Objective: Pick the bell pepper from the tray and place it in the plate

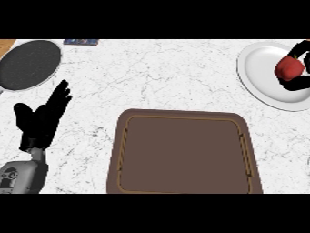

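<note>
Right hand (309, 68) at 2 o'clock, fingers curled round bell pepper (289, 68) above plate (264, 73); left hand (42, 119) at 9 o'clock, fingers straight, above bench (157, 77).

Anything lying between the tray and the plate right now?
No. In the head view, only bare marble counter separates the tray from the plate.

Tray (184, 118) sits at counter (157, 77) front edge, centre. Plate (264, 77) at back right corner, bell pepper (289, 68) over it within right hand (306, 73). Frying pan (28, 63) back left corner. Left hand (43, 118) left of tray.
</note>
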`<state>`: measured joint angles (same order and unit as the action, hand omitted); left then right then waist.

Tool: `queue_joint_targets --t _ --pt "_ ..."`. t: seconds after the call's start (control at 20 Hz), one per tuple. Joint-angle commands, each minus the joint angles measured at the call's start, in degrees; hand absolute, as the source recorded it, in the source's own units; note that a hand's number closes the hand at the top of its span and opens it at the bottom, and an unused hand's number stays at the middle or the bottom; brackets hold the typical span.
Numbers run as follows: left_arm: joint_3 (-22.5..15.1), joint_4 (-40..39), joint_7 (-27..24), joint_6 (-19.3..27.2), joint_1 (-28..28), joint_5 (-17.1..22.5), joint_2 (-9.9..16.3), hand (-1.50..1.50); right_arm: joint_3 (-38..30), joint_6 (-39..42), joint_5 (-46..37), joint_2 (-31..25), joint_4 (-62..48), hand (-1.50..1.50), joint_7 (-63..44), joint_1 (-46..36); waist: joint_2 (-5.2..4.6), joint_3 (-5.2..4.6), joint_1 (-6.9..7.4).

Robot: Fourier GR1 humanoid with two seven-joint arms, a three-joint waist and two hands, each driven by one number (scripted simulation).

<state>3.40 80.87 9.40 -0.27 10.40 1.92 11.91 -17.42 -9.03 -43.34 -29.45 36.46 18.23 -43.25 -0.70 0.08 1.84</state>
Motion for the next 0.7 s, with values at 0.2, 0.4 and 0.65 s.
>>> queue_joint_targets --t 0.2,0.4,0.65 --pt "-0.2 -1.3 2.43 0.92 3.46 -0.28 -1.09 0.0 -1.56 9.44 1.46 -4.25 -17.0 -1.5 8.3 -4.35 -0.47 0.12 0.88" --pt "-0.23 0.4 1.54 0.26 2.38 -0.78 -0.12 0.0 -3.95 8.06 3.01 -6.8 -19.73 -1.5 15.68 -6.39 -0.45 0.15 1.16" --pt "-0.19 -1.61 0.53 1.07 2.24 -1.18 -1.2 0.0 -9.06 10.27 10.23 -4.4 -16.76 -1.5 27.16 -7.09 -0.12 0.12 0.03"
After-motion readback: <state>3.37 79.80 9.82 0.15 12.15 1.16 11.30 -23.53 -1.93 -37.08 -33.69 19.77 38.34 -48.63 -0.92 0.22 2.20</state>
